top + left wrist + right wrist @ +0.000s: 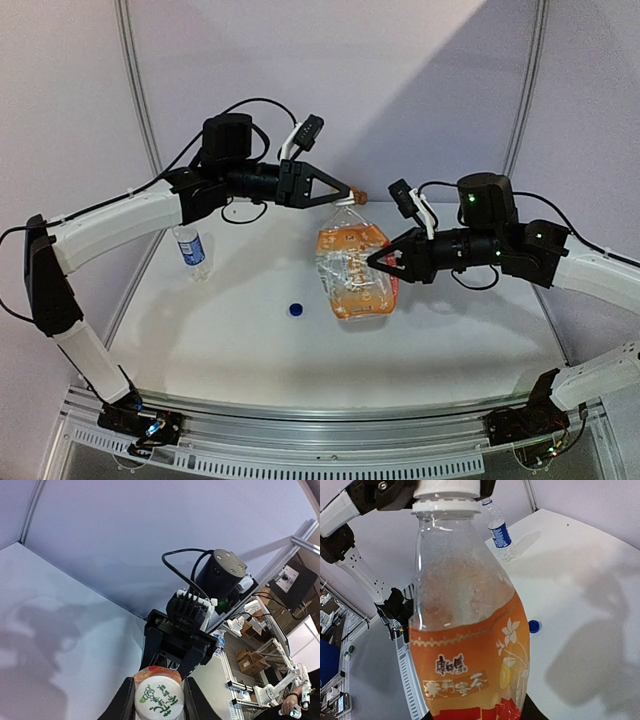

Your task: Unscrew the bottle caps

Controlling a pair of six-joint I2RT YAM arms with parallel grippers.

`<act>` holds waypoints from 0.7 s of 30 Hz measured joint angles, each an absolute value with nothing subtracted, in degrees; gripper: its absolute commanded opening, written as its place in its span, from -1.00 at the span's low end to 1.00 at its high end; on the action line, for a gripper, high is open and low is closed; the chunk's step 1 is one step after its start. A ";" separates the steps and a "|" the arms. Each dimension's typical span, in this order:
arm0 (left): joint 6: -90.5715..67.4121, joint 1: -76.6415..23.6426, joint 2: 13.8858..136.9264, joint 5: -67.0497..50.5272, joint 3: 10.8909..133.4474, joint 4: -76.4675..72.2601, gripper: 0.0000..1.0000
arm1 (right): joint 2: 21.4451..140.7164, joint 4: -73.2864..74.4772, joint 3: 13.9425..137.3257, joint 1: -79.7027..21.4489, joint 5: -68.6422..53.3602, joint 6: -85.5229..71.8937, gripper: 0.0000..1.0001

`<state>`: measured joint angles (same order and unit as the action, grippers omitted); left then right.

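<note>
A: Site type?

B: Robotics lab, a test cell. White table (220, 340) closed in by pale backdrop panels (400, 80) on metal poles (135, 90). Two white arms (110, 225) are bolted to an aluminium rail (330, 440) at the near edge.

A: Anything beyond the cell?

B: Left wrist view, past the panel edge: cardboard boxes (250, 662), extruded framing (227, 672) and another white arm rig (277, 687). Exposed black cables, green status light (468, 198) on a joint.

We see the orange bottle (352, 268) with its white cap (158, 699) on (green print on top). The blue cap (296, 309) lies apart from the standing water bottle (190, 250).
</note>
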<state>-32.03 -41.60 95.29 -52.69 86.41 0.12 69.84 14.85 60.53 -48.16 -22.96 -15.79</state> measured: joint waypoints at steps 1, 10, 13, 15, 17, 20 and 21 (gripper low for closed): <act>-31.92 -41.58 95.29 -52.38 86.59 0.51 -0.84 | 70.06 15.29 60.93 -48.16 -22.68 -15.79 -1.00; -31.31 -41.23 99.81 -36.47 98.61 15.59 -0.98 | 77.93 25.02 73.21 -48.23 -8.40 -15.66 -1.00; -33.95 -41.60 102.41 -27.90 103.70 21.28 -0.99 | 82.08 27.99 78.00 -48.51 -2.61 -15.88 -1.00; -36.32 -42.02 103.50 -24.16 104.99 23.53 -0.96 | 84.25 29.87 79.92 -48.80 0.03 -16.10 -1.00; -39.22 -42.76 105.14 -20.27 106.63 26.17 -0.91 | 85.73 32.14 81.19 -49.01 2.00 -16.49 -1.00; -42.52 -44.05 108.01 -15.29 109.84 29.98 -0.86 | 87.55 35.22 82.52 -49.10 4.56 -17.10 -1.00; -43.46 -44.47 108.90 -13.85 110.93 31.24 -0.83 | 87.79 35.73 82.56 -49.10 4.93 -17.26 -1.00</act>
